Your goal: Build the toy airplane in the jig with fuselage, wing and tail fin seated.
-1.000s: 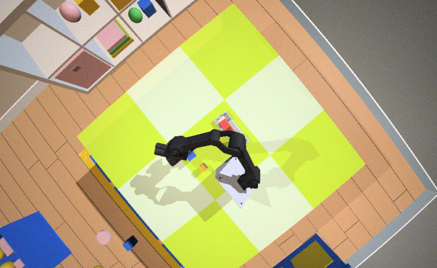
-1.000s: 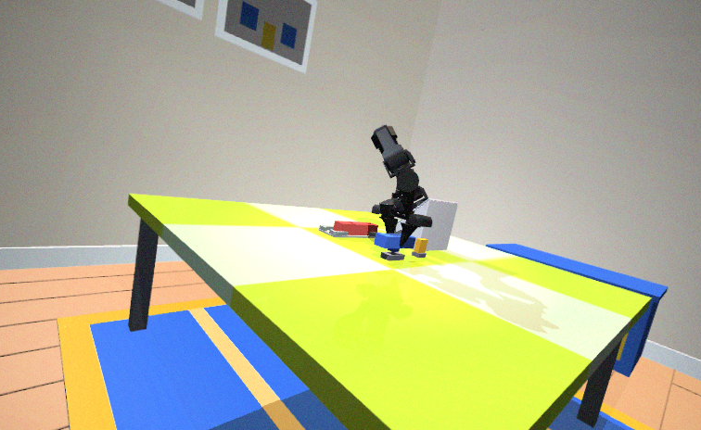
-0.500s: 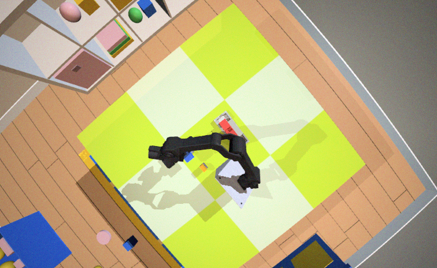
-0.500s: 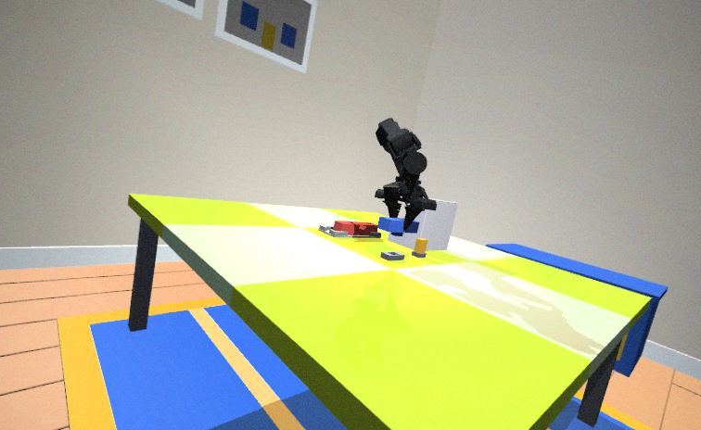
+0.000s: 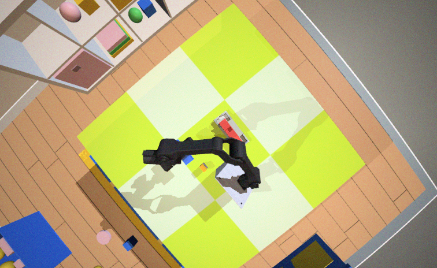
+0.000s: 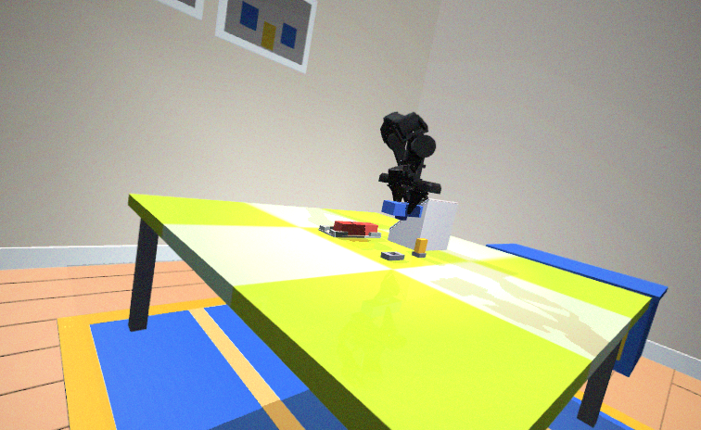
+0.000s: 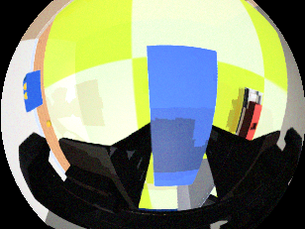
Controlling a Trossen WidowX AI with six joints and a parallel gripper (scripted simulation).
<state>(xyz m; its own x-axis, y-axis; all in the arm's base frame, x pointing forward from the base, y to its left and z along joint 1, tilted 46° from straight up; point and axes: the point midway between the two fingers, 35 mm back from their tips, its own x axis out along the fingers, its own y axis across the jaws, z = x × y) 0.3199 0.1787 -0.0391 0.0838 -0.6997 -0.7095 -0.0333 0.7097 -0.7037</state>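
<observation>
Top view, cradle: the grey jig cradle (image 5: 243,137) (image 6: 375,234) (image 7: 254,95) sits on the checkered table top (image 5: 233,36) (image 6: 299,304) (image 7: 94,29), near its middle.
Top view, fuselage: the red fuselage (image 5: 225,125) (image 6: 353,228) (image 7: 254,118) lies along the cradle; part of it may be hidden by the black arm (image 5: 196,146) (image 6: 406,131).
Top view, wing: the blue wing (image 5: 187,159) (image 6: 393,208) (image 7: 181,88) shows in pieces under the arm, left of and below the cradle.
Top view, tail fin: the orange tail fin (image 5: 203,167) (image 6: 420,246) is below and left of the cradle.
Top view, white block: the white block (image 5: 241,196) (image 6: 439,224) is below the cradle.
Exterior view, gripper: the gripper (image 5: 177,153) (image 6: 403,207) (image 7: 176,126) grips the wing, raised above the table, right of the cradle.
Exterior view, tail fin: upright in a small grey holder (image 6: 418,255), to the cradle's lower right.
Exterior view, second holder: a small grey frame (image 6: 392,252), between the tail fin and cradle across the picture, nearer the camera.
Wrist view, wing: clasped between the fingers, left of the cradle.
Wrist view, fuselage: at the cradle; full seating, cannot tell.
</observation>
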